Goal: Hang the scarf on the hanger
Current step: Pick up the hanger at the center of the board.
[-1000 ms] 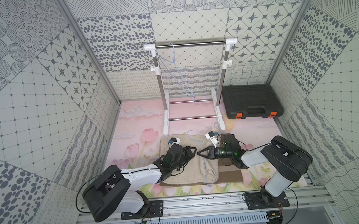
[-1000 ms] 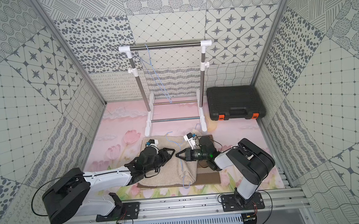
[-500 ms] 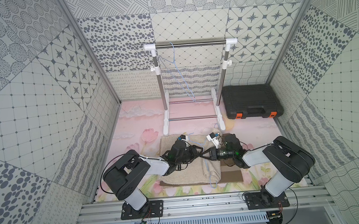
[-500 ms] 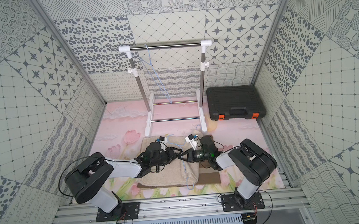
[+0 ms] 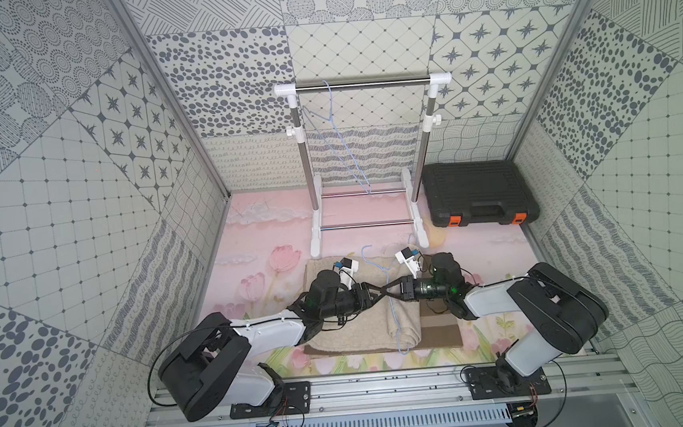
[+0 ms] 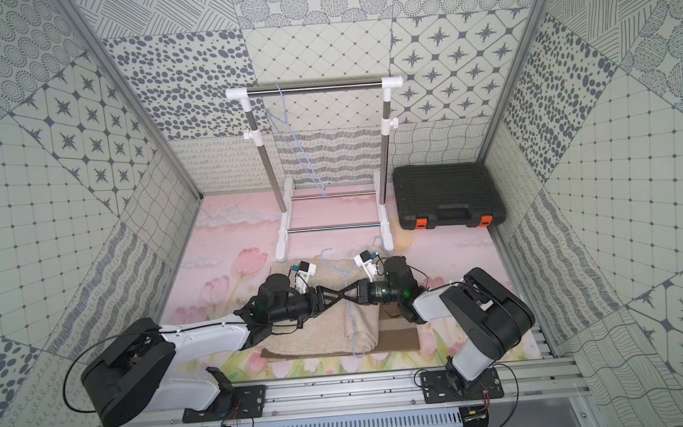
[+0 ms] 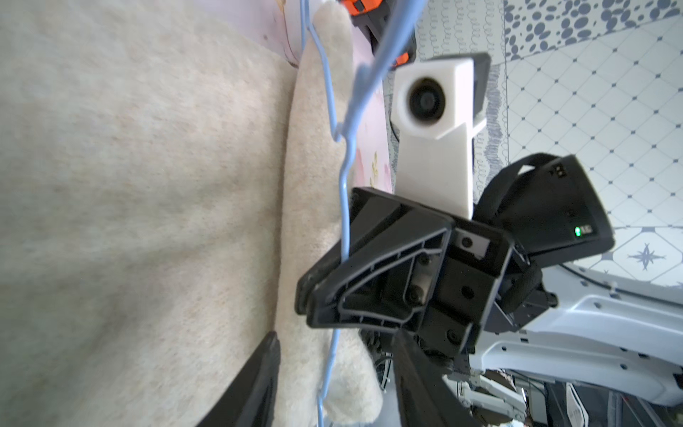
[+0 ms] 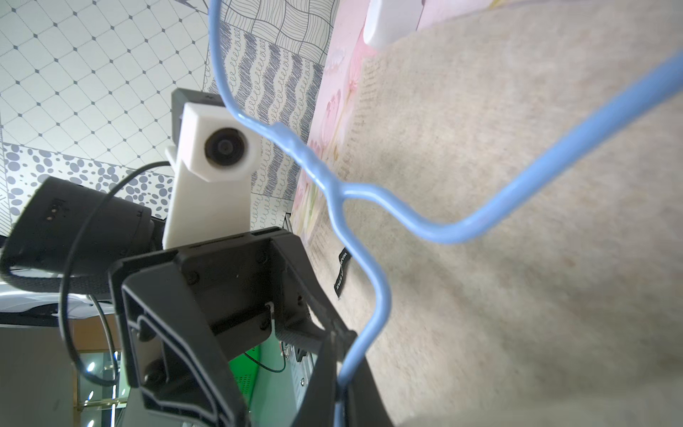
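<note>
The beige scarf [image 5: 341, 335] [image 6: 328, 328] lies folded on the table, with a thick fold along its right side [image 7: 314, 185]. A light blue wire hanger [image 8: 384, 294] [image 7: 345, 207] lies across that fold, its hook toward the rack. My right gripper [image 5: 388, 291] [image 8: 342, 377] is shut on the hanger's wire just above the scarf. My left gripper [image 5: 379, 294] [image 7: 334, 334] stands open, tip to tip with the right one. The scarf fold and the wire lie between its fingers [image 7: 264, 369], apart from the far one.
A white-and-steel rack [image 5: 363, 83] stands at the back, with a second blue wire hanger [image 5: 336, 140] on its bar. A black case [image 5: 476, 195] sits to the rack's right. A brown strip [image 5: 441, 334] shows under the scarf's right edge.
My left gripper has moved right across the scarf until its fingers meet the right gripper's tip. The right gripper has kept its place and its hold on the hanger.
</note>
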Robot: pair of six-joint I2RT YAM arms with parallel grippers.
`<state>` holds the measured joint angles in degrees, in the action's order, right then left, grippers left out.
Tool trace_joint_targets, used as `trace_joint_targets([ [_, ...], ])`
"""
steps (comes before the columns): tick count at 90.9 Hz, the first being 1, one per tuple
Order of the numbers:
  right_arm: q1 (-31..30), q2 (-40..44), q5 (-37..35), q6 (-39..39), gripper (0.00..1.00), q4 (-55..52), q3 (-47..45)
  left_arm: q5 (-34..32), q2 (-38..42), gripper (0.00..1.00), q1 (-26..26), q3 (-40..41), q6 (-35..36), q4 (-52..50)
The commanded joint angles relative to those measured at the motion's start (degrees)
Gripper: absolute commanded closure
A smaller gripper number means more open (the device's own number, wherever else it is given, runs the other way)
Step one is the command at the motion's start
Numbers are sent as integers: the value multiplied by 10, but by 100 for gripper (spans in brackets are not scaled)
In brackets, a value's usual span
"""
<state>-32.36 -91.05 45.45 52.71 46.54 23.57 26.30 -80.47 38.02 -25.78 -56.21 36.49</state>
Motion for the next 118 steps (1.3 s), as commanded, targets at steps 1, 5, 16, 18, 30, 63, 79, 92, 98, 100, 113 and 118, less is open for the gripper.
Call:
trace_joint_targets([
  [1,13,22,-13,11,100,19,-6,124,-19,50,-3,-29,77,-92],
  [5,16,24,-9,10,100,15,-7,131,-28,49,-2,-35,82,-99],
  [16,20,22,-4,9,100,13,-8,152,-57,48,3,-51,92,-108],
  [18,20,21,-4,9,100,13,-8,155,-64,48,5,-56,94,-112],
  [30,21,19,-2,10,100,11,-8,166,-100,47,10,-73,100,-117],
  [63,21,23,-1,8,100,0,-6,103,-83,48,-11,-8,67,-40],
  [79,22,24,1,9,100,2,-8,100,-117,48,-19,-5,33,15],
  [92,22,34,-2,10,100,-1,-10,90,-152,48,-19,-17,3,72],
  [98,23,37,-2,10,100,-3,-11,79,-157,48,-19,-19,-13,96],
  [100,23,37,-2,10,100,-3,-11,75,-158,48,-19,-20,-18,101],
  [113,23,37,-1,10,100,-3,-10,45,-161,49,-19,-11,-54,157],
  [118,23,37,-1,10,100,-3,-10,41,-158,49,-19,-10,-62,166],
])
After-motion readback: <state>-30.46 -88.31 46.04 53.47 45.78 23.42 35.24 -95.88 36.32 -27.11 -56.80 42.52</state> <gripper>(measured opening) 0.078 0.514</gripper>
